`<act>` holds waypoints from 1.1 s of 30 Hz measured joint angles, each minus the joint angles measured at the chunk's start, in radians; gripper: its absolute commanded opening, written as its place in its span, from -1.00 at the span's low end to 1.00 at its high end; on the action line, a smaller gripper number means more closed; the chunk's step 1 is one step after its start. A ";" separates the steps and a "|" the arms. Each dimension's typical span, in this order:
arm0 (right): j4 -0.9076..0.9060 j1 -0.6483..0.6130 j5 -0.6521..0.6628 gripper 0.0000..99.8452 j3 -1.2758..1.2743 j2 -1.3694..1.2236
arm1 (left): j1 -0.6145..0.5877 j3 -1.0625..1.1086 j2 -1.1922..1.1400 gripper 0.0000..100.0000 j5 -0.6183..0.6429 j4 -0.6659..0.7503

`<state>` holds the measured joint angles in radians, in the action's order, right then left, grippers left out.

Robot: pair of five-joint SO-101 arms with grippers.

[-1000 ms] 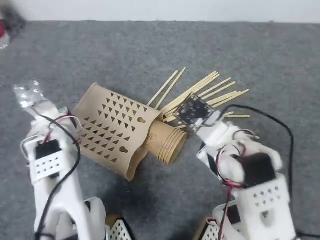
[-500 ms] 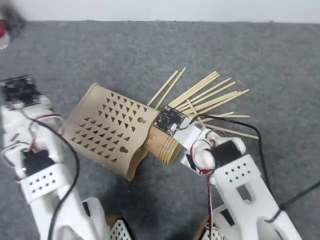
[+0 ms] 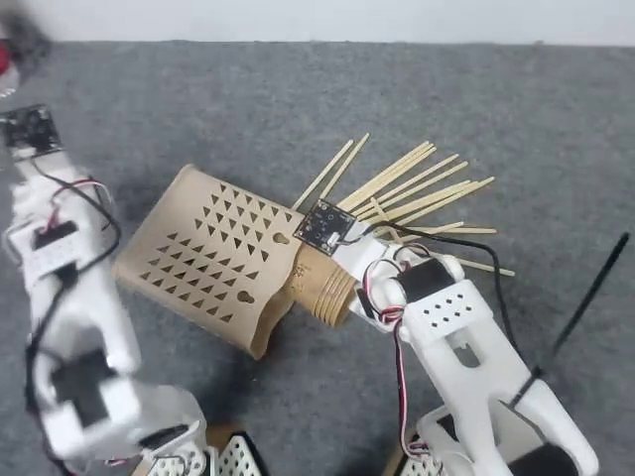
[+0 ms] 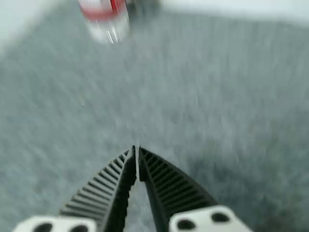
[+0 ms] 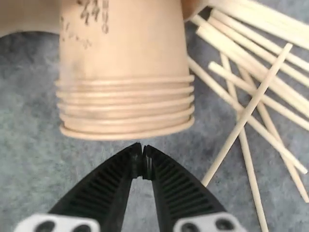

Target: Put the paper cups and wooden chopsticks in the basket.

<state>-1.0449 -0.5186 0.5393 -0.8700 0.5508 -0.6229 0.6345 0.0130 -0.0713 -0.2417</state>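
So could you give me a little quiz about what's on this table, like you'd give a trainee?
1. True or false: the basket lies on its side.
2. The shut right end effector points at: A the paper cups' rims; B a plate; C a spoon.
3. Which end effector hangs over bare carpet, with nothing near its tips?
Key: 1 true. 2 A. 3 the left end effector, also shut.
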 measured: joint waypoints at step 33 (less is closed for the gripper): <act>-0.114 -0.112 0.000 -0.98 0.635 -0.471 | 0.132 -0.307 -0.474 -0.98 -0.333 0.020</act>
<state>-1.1584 -0.6306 0.5393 -0.2348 0.0798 -0.4910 0.3276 -0.4611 -0.4043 -0.2217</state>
